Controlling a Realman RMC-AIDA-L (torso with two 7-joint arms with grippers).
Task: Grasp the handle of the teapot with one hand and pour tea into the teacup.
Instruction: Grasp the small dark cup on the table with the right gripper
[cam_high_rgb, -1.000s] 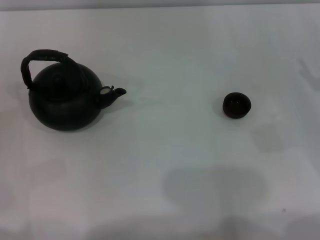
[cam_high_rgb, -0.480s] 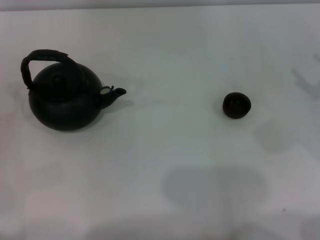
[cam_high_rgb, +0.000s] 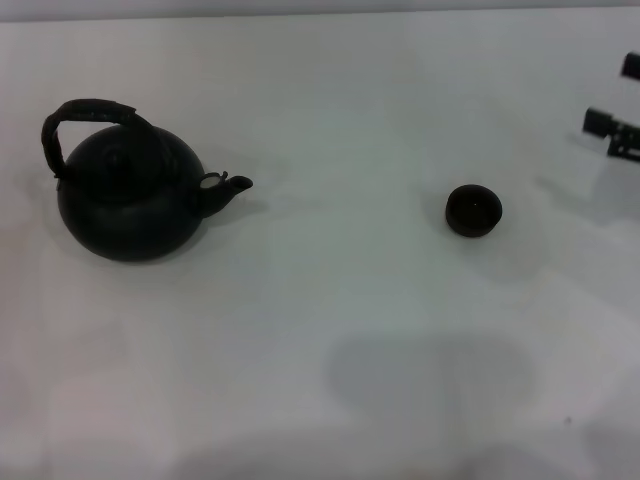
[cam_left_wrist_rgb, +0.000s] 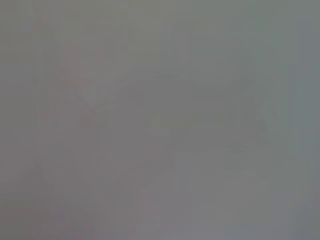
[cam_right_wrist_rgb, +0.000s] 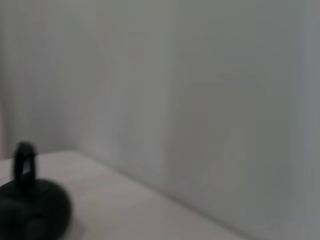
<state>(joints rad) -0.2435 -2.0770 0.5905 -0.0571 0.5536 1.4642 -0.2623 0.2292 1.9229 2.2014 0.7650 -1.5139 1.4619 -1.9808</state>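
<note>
Two task objects sit on the white table (cam_high_rgb: 330, 300), and we log them left to right. Farthest from the right gripper (cam_high_rgb: 622, 125) stands the teapot (cam_high_rgb: 130, 200): round, squat, matte black, upright, lid knob on top, short spout pointing toward the gripper's side. Its handle (cam_high_rgb: 75, 125) is a thick dark wrapped arch rising over the lid, untouched. Bare tabletop lies between teapot and teacup (cam_high_rgb: 473, 211); we see nothing in the way. The teacup is tiny, dark, handleless, upright, well apart from the teapot and much nearer the gripper, lying below and inward of it in the head view. Only dark pieces of the right gripper show at the far right edge; whether it is spread or closed we cannot tell. From the right wrist we see the teapot (cam_right_wrist_rgb: 30, 210) low on the table before a plain wall (cam_right_wrist_rgb: 200, 100). Left wrist view shows only featureless grey; left gripper unseen.
</note>
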